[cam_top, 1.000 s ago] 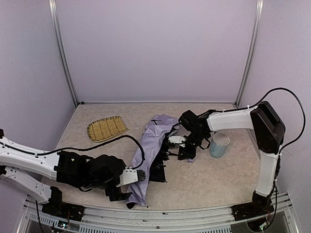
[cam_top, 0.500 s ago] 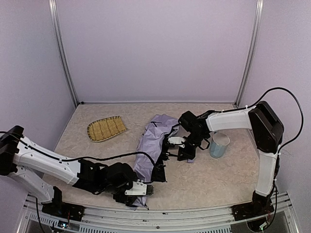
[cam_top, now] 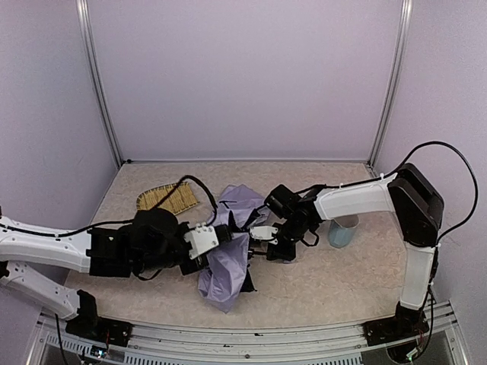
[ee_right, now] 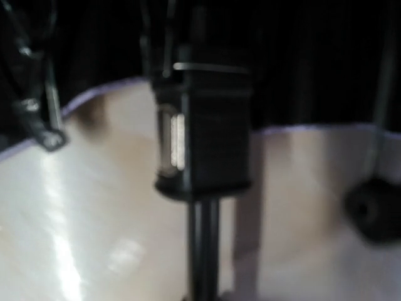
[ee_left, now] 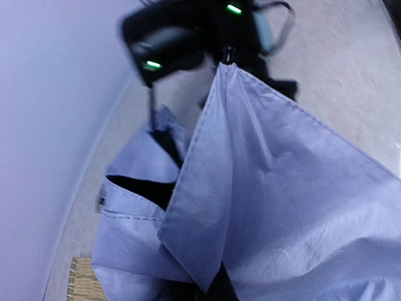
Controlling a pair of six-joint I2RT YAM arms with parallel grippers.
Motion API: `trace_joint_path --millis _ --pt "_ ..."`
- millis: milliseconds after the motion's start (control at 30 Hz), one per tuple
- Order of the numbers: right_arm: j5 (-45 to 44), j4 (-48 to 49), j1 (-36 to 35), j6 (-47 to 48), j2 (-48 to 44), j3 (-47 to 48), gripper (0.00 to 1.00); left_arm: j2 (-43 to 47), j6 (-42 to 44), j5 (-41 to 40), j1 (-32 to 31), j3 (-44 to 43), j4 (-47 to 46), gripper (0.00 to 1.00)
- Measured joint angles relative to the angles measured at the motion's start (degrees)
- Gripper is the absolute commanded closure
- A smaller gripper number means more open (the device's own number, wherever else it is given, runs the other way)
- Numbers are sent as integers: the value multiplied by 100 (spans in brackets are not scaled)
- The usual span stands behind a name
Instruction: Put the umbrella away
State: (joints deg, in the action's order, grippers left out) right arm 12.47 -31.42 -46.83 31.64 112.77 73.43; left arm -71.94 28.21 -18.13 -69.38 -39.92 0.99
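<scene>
The umbrella (cam_top: 227, 268) lies mid-table as a bunched pale lilac canopy with black underside showing. My left gripper (cam_top: 221, 238) is at the canopy's left side, shut on a fold of the fabric; in the left wrist view the lilac cloth (ee_left: 282, 188) fills the middle and lower right of the frame and hides my fingers. My right gripper (cam_top: 272, 237) is at the canopy's right edge, shut on the umbrella's thin black shaft (ee_right: 203, 244), with a black block (ee_right: 203, 125) on the shaft just above. The handle is hidden.
A light blue cup (cam_top: 343, 230) stands right of the right gripper, under that arm's forearm. A woven straw tray (cam_top: 163, 199) lies at the back left, partly behind the left arm. Metal posts and lilac walls close the back and sides.
My left gripper shut on the fabric and swung from the front edge up toward the table's middle, dragging the canopy's near end into a bunch. The right gripper shifted slightly left.
</scene>
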Motion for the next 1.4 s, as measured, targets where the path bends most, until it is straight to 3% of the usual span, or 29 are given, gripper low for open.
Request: trace_joint_path --millis 133,233,400,600,733,933,1033,1167,1200,1400 --pt "-247 328 -468 11 -120 -223 100 981 -452 560 922 2 -785 100" --pt "-435 575 -841 35 -125 -280 100 1154 -822 870 1521 2 -1235 100" --pt "-723 876 -1233 68 -125 -343 100 586 -1241 962 2144 2 -1460 100" --pt "-1038 1161 -1462 98 -125 -409 100 -833 -1534 890 2708 -179 -1709 100" --pt "-1128 1349 -1510 -13 -155 -514 76 -1838 -1606 870 2977 -448 -1700 100" --pt "-1047 1919 -1565 -435 -439 -1012 46 -2011 -1622 1209 3005 -354 -1648 100" --pt "-997 1985 -1569 -682 -636 -1176 33 -1965 -1622 1386 2999 -345 -1644 100" --pt "-927 2076 -1569 -925 -962 -1292 26 -2059 -1624 1517 3014 -483 -1471 100" --pt "-922 2081 -1569 -994 -1073 -1303 3 -2127 -1624 1547 3016 -566 -1410 100" --pt "-894 1991 -1567 -1217 -1967 -1362 0 -2240 -1626 1742 3053 -713 -1255 100"
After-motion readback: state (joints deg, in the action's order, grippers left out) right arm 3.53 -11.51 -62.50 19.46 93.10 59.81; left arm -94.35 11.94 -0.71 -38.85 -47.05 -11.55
